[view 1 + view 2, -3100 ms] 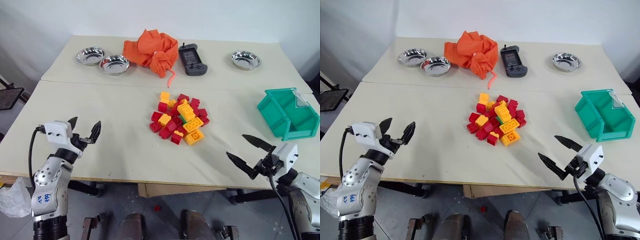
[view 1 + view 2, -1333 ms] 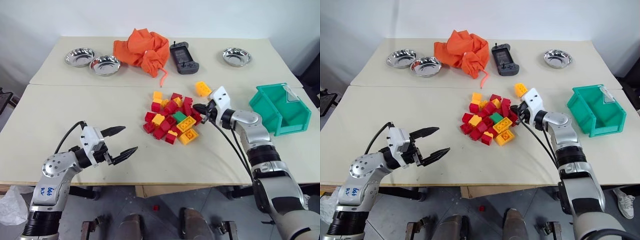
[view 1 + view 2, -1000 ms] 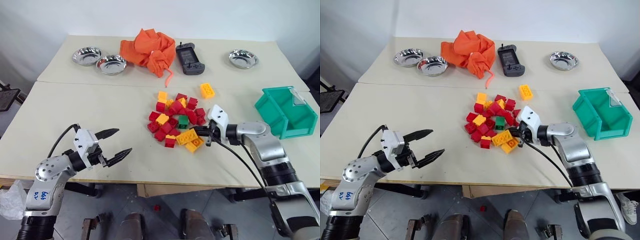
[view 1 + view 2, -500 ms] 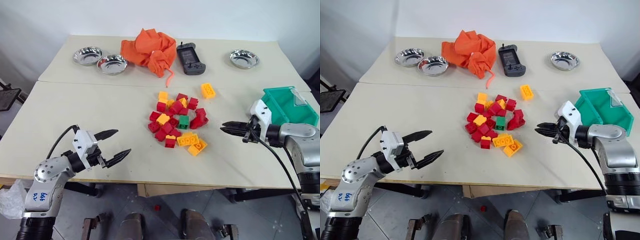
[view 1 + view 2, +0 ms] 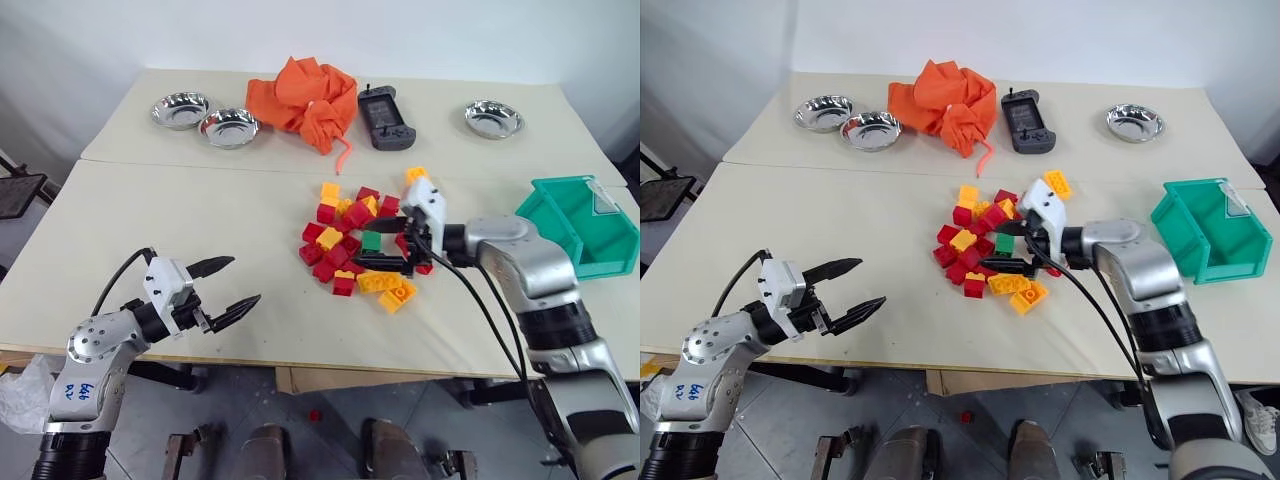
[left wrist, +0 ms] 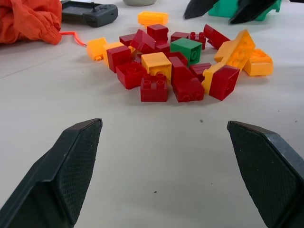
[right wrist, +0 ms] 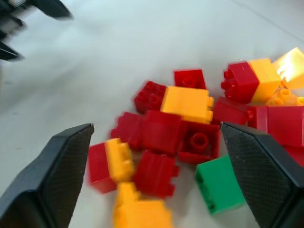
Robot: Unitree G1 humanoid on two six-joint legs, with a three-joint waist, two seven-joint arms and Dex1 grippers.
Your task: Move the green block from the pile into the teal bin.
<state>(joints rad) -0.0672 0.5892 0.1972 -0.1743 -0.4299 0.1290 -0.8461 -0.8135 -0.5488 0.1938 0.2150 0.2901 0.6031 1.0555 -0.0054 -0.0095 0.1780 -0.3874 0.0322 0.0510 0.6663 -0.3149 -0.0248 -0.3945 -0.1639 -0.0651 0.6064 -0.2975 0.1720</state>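
The pile point(image 5: 360, 245) of red and yellow bricks lies mid-table. The green block point(image 5: 371, 240) sits near its centre, on its side. My right gripper point(image 5: 385, 245) hangs open and wide just over the pile. In the right wrist view the green block point(image 7: 219, 185) lies between the fingers, close to one finger point(image 7: 266, 175). The teal bin point(image 5: 580, 225) stands at the right table edge, apart from the pile. My left gripper point(image 5: 235, 285) is open and holds nothing near the front left edge, pointing toward the pile.
An orange cloth point(image 5: 305, 100), a black game controller point(image 5: 385, 118) and steel bowls point(image 5: 228, 128) point(image 5: 492, 118) line the back of the table. A lone yellow brick point(image 5: 415, 175) lies just behind the right gripper. A seam runs across the table behind the pile.
My right gripper, half a second ago nearly shut near the teal bin, has swung left over the pile and opened wide. Some bricks shifted earlier. The left arm moved earlier and is nearly still now.
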